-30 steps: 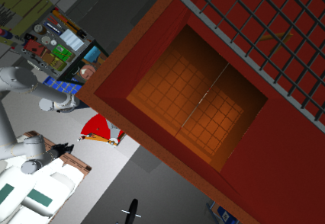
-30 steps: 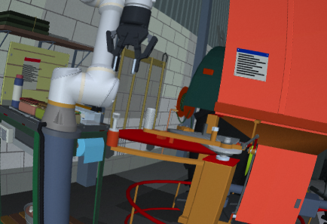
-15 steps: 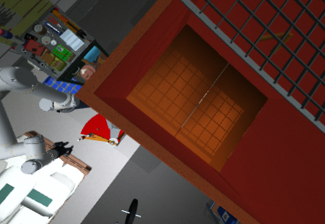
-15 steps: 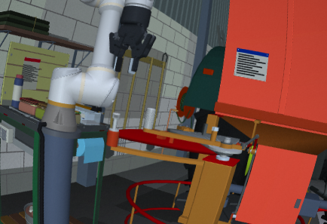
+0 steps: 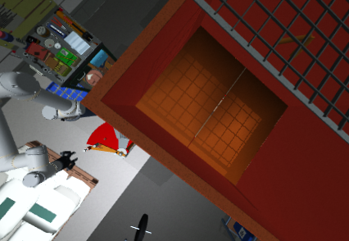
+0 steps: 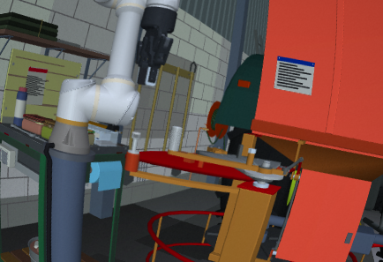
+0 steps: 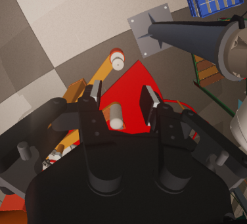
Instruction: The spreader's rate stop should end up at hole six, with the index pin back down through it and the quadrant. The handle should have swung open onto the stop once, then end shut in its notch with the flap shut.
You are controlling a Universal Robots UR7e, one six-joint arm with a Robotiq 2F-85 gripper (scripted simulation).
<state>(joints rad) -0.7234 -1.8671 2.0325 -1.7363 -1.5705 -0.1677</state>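
My gripper hangs open and empty high above the outer end of the red quadrant, well clear of it. A pale cylindrical index pin stands upright on the quadrant, seen between my fingers from above. The orange handle runs under the quadrant and ends in a red-and-white knob at its outer tip. The quadrant pivots on an orange post beside the red spreader hopper. The flap is not visible.
The red hopper fills the right of the scene, its grille on top. The arm's grey pedestal stands left of the quadrant beside a green-framed bench with tools. A red tubular guard ring curves below the quadrant.
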